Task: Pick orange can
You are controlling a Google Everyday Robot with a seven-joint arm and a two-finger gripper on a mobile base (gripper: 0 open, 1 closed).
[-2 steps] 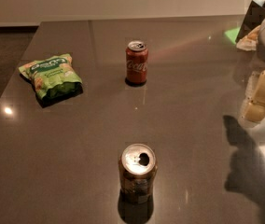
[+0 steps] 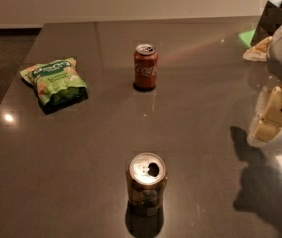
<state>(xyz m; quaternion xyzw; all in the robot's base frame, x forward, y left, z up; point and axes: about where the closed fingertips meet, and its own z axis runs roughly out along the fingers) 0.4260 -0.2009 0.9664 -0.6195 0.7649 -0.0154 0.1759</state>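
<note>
Orange can (image 2: 146, 182) upright at near centre of the dark desk (image 2: 66, 167), silver top with the opening showing. Gripper (image 2: 275, 114) at the right edge, mid-depth, above the desk and well apart from the orange can; its jaws are apart. Green snack bag (image 2: 56, 81) lies further back on the left. Red Coca-Cola can (image 2: 145, 67) upright behind, near centre.
</note>
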